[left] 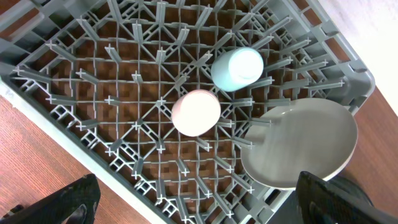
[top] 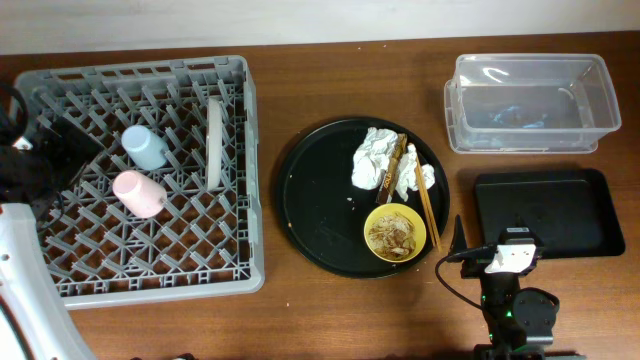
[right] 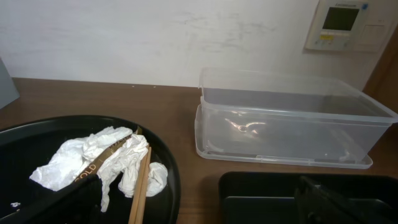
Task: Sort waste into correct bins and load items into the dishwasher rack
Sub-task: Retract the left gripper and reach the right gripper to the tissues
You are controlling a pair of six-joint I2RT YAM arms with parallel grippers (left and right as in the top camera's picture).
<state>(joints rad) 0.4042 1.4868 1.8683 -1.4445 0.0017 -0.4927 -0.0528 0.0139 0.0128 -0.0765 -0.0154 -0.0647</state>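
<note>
At far left, the left gripper (left: 200, 208) hangs over the grey dishwasher rack (top: 243, 180), fingers spread wide and holding nothing. Below and ahead of it a pink cup (left: 196, 112) and a light-blue cup (left: 237, 68) sit among the pegs. To its right a pale grey plate (left: 300, 144) stands on edge. A careless sweep from this arm could knock the plate flat or roll a cup out of place. In the middle, on a round black tray (top: 305, 190), crumpled white napkins (top: 375, 158) lie tangled with wooden chopsticks (top: 428, 205), ahead and to the left of the right gripper (right: 199, 194). That gripper is also spread wide and empty. Just left of it in the overhead view is a yellow bowl (top: 395, 232) holding brownish food scraps (top: 392, 237). The main risk is that pinching a napkin drags a chopstick along, carrying it into a bin or flicking it off the tray. Tipping the bowl carelessly could scatter crumbs. Ahead to the right waits the clear tub (right: 292, 118). The shallow black tray (right: 261, 193) lies right beneath the gripper's right finger. Mixing up the two bins is another likely slip.
</note>
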